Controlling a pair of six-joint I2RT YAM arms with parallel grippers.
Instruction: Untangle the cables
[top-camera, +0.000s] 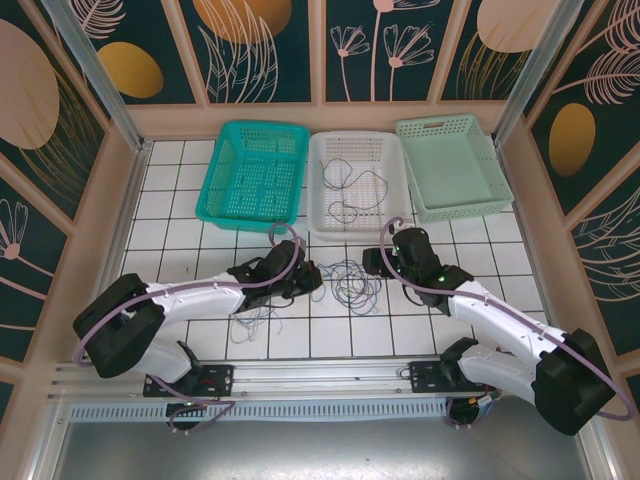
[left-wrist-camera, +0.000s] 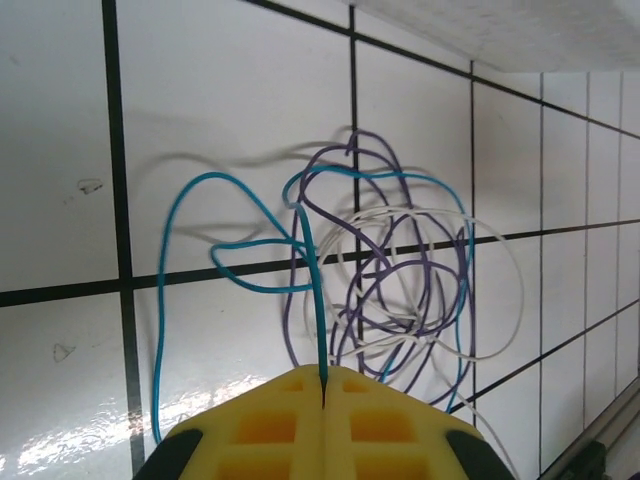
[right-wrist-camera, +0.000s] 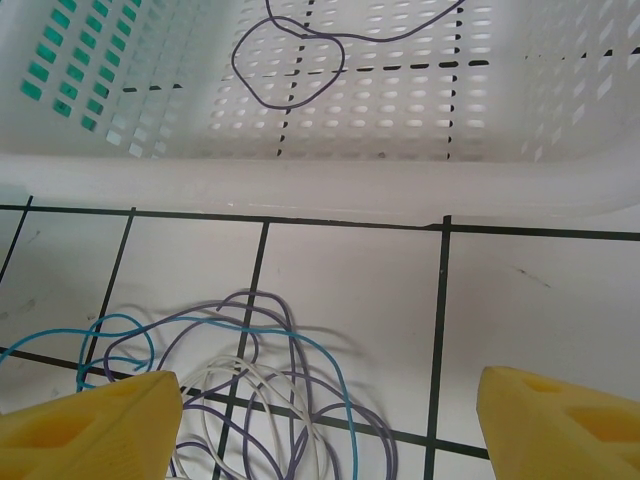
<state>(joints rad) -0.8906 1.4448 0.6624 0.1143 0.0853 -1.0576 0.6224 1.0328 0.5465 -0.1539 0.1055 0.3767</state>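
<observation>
a: largest entry?
b: tiled table (top-camera: 170, 215). at its far edge stands the white basket (top-camera: 316, 190), the reference mark for every entry below. one dark cable (right-wrist-camera: 288, 104) lies loose inside it.

a: next?
b: cables (top-camera: 352, 285). one loose knot of blue, purple-dark and pale loops, on the tiles just on the near side of the white basket, opposite its middle.

a: pincers?
b: left gripper (top-camera: 314, 282). near side of the white basket, off its left corner, at the knot's left edge. jaws together, clamped on the blue cable (left-wrist-camera: 314, 300).
right gripper (top-camera: 380, 262). just beside the white basket's near rim, toward its right half, over the knot's right edge. jaws wide apart, nothing between them.

a: smallest entry, the relation that counts?
b: the held stretch of blue cable. in the left wrist view it runs straight out from between the yellow pads (left-wrist-camera: 270, 425) into the knot. so the knot lies dead ahead of the left gripper, rightward along the white basket's near rim. judgement: freeing the strand means drawing back along that same line, leftward. the right gripper is the nearer one to pin the other loops.
</observation>
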